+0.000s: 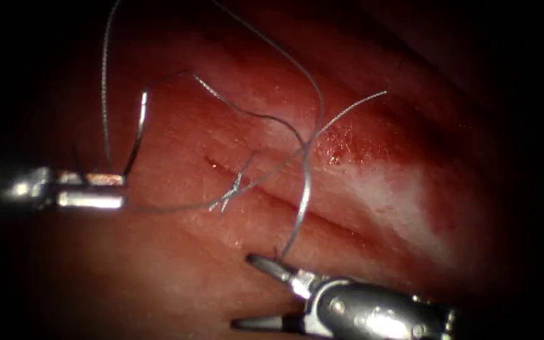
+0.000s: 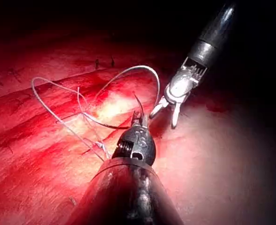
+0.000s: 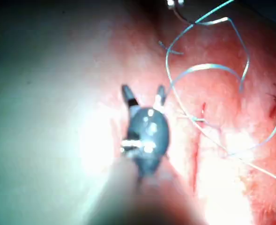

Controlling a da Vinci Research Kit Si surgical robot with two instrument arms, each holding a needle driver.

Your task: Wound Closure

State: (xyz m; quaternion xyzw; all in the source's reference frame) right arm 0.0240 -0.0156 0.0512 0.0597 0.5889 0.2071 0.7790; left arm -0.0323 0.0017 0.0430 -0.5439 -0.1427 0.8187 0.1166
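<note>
Left end effector (image 1: pixel 105 189) clenched on needle (image 1: pixel 138 129) near its pointed tip, clear of tissue (image 1: pixel 177 271), left of cut (image 1: pixel 266 192). Right end effector (image 1: pixel 250 289) released, empty, thread (image 1: pixel 303 189) touching upper jaw. Judged mid-stitch; next move needs thread gripped.

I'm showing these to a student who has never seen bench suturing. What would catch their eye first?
Probably the thread, looping in tangled arcs over the tissue and crossing the cut. Next, the curved needle, held clear of the tissue near one end by the left tool, left of the cut. The right tool sits with jaws open, thread beside its upper jaw.
</note>
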